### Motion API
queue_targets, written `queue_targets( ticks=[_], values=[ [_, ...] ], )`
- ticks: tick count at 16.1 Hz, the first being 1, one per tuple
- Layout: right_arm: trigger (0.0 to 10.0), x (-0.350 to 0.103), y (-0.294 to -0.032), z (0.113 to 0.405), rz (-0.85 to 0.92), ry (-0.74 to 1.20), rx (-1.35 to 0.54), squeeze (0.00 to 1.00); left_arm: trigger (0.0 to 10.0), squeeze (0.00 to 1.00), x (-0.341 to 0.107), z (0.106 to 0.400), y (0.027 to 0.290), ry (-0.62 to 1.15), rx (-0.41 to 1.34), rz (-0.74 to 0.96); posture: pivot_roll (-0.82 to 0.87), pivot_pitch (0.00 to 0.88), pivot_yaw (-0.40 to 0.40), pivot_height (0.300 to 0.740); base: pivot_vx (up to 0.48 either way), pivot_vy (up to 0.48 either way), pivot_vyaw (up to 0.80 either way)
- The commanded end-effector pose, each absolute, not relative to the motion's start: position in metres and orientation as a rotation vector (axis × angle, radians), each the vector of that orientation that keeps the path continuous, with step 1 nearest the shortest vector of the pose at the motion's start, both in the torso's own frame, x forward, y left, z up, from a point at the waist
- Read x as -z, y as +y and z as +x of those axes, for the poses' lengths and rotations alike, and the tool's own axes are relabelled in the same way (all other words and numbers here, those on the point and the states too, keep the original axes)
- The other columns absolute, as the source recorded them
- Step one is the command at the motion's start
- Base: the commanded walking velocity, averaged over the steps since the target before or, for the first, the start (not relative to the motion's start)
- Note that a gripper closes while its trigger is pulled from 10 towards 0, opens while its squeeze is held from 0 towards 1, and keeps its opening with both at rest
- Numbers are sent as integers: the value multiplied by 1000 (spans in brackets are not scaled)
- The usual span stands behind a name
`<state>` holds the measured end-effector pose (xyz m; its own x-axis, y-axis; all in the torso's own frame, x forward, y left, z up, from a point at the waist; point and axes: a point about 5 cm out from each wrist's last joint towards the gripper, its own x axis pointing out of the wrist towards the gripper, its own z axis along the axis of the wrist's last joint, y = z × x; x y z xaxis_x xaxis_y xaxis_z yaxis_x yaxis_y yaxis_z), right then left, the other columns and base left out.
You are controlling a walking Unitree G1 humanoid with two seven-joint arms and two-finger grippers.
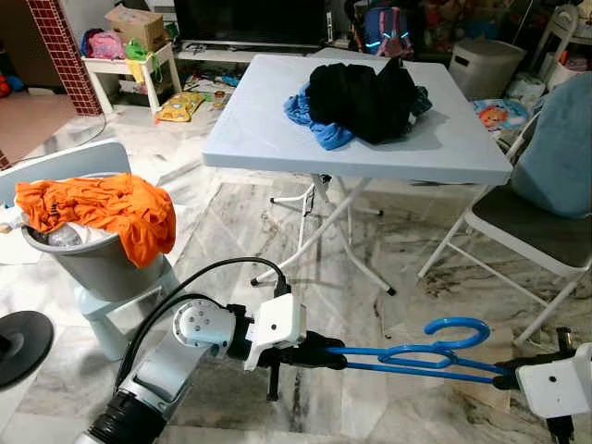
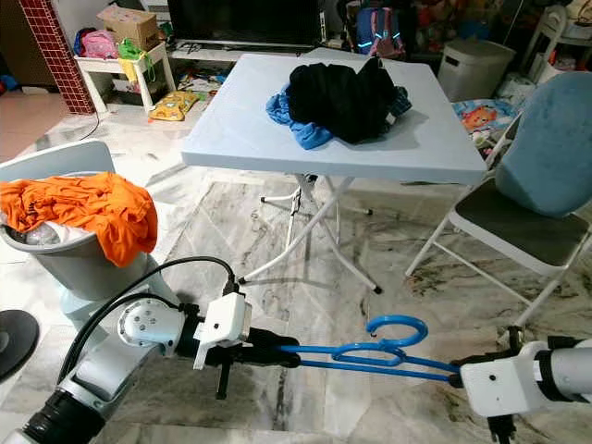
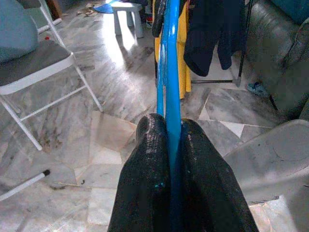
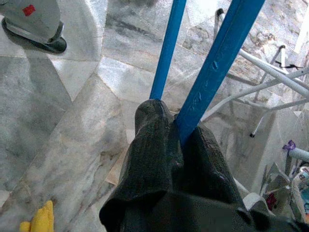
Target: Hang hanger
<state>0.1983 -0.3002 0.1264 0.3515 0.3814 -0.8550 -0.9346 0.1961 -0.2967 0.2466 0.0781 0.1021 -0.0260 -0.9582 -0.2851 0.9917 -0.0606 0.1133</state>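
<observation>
While orange clothes [image 1: 102, 208] spill from the grey bin [image 1: 97, 268], left gripper [image 1: 335, 351] and right gripper [image 1: 504, 374] clamp opposite ends of the blue hanger [image 1: 435, 353], level

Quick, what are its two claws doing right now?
Left gripper: jaws shut on one end of the blue hanger.
Right gripper: jaws shut on the hanger's other end.

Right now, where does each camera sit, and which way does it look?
Left eye and right eye: on the head, looking forward and down at the table; both arms hold a blue hanger between them.
Left wrist: looks along the left claw, shut on the hanger, toward a chair.
Right wrist: looks along the right claw, shut on the hanger, above marble floor.
All share the hanger.
</observation>
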Motion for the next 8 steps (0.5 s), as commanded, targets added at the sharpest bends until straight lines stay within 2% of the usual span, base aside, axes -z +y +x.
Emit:
queue_targets(
  ticks=[1, 2, 3, 8],
  values=[
    [0, -125, -295, 198, -932, 708, -1062, 0, 10000, 0, -105, 245, 75, 114, 1631, 338, -18, 0, -21, 740, 0, 0, 0],
    [0, -124, -295, 197, -929, 708, -1061, 0, 10000, 0, -104, 245, 76, 126, 1624, 333, -17, 0, -21, 740, 0, 0, 0],
    [0, -124, -295, 197, -926, 707, -1058, 0, 10000, 1000, -103, 250, 76, 132, 1575, 344, -17, 0, -21, 740, 0, 0, 0],
    [0, -116, -304, 201, -951, 730, -970, 0, 10000, 1000, -106, 257, 73, 70, 1499, 342, -10, 0, -32, 740, 0, 0, 0]
  ],
)
